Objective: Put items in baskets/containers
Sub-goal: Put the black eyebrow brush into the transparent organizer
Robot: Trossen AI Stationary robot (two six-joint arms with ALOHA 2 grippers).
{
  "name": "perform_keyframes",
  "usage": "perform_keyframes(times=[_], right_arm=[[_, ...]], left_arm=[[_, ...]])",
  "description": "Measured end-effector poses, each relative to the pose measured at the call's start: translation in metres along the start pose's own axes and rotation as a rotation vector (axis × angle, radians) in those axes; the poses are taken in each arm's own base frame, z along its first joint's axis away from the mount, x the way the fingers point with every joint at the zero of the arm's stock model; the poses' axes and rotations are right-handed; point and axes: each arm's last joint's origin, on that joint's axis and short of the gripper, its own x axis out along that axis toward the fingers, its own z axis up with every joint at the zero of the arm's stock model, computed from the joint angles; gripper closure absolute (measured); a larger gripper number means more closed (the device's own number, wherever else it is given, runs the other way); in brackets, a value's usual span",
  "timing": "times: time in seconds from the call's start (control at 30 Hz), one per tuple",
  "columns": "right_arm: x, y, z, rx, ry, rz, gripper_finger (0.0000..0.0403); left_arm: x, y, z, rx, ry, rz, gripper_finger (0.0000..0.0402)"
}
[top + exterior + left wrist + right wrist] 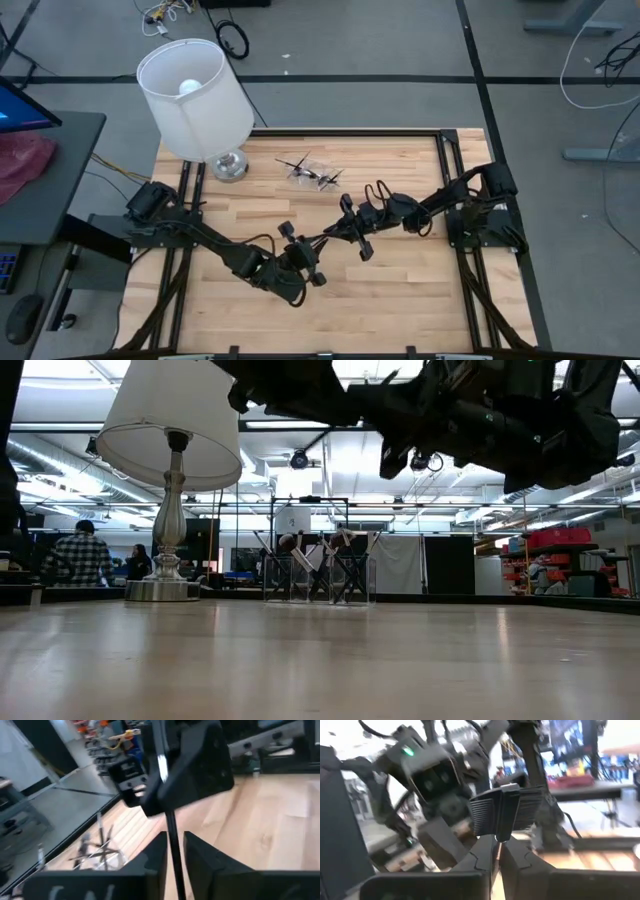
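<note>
One white-shaded lamp (195, 95) stands at the upper left of the wooden table (420, 300). To the right of it, near the top edge of the table, is the clear container (312, 173); several brushes already lean in it, crossing each other.

Below the container, in the middle of the frame, the left gripper (316, 246) faces the right gripper (341, 234), both raised above the wood. One makeup brush (172, 840) lies between them, its long axis running from lower left to upper right in the high view. The left fingers (159, 855) are a little spread, with the dark handle between them and a slim gap beside it. The right gripper's fingers are pressed together on the other end of the handle.

Light planks are bare around the arms. In the low view, people (80, 555) stand at the left of the room, and red shelves (550, 550) are at the right.
</note>
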Motion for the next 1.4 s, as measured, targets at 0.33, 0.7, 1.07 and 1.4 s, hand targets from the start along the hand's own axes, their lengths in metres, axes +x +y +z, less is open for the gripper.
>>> perform_keyframes(times=[0.33,0.7,1.07,1.4], right_arm=[[-0.011,-0.03,0.008,-0.075,0.132,-0.193,0.0392],[-0.045,-0.072,0.046,-0.364,0.373,-0.739,0.0392],[-0.058,-0.091,0.031,-0.232,0.473,-0.715,0.0391],[-0.059,-0.096,0.015,-0.222,0.548,-0.732,0.0369]], left_arm=[[-0.001,0.009,-0.007,0.104,-0.025,0.237,0.0234],[-0.004,0.012,-0.005,0.181,-0.053,0.352,0.0194],[0.0,0.013,-0.005,0.181,-0.049,0.362,0.0197],[0.005,0.016,-0.005,0.176,-0.037,0.359,0.0197]])
